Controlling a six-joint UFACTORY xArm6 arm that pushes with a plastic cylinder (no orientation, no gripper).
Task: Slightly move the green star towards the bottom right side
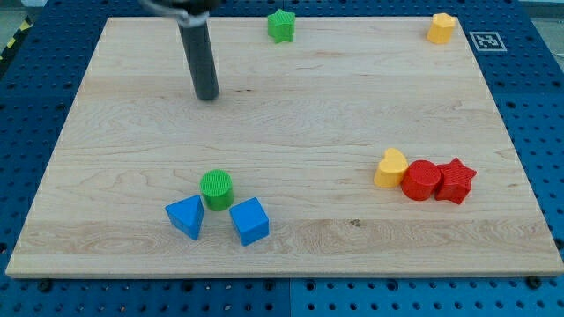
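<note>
You're looking at a pale wood-grain surface (291, 114) ringed by blue pegboard (35, 114) dotted with dark holes. Your green star (281, 25) matches the green cylinder (216, 189). You have two yellow blocks (441, 27) (390, 168), a red cylinder (422, 180), a red star (456, 180), and two blue blocks (186, 216) (249, 220). The rod is dark grey down to my tip (208, 96). A black-and-white marker (486, 40) sits on the pegboard.

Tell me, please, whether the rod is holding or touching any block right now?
Nothing is held: my tip rests on bare board, left of and below the green star, touching nothing.
</note>
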